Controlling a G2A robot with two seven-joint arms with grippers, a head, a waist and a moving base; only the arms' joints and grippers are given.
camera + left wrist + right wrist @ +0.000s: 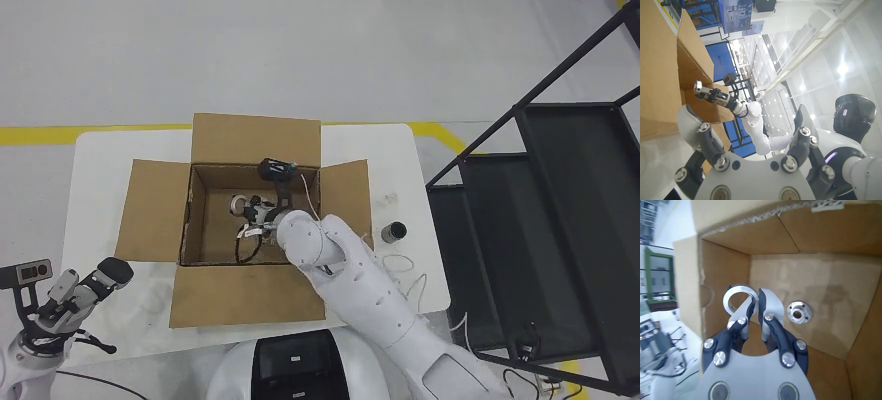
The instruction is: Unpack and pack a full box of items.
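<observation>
Surroundings as I see them from my station

I have a white table (pixel 110 170) on grey floor (pixel 300 50). A black stepped rack (pixel 570 180) stands at its 3 o'clock, and yellow floor tape (pixel 35 134) runs behind it from 10 to 2 o'clock. The left wrist camera catches a wall screen (pixel 738 17) and blue panels (pixel 720 62).

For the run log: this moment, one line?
right gripper: shut on silver metal ring, over brown cardboard box; left gripper: open; silver flanged hub: inside
</observation>
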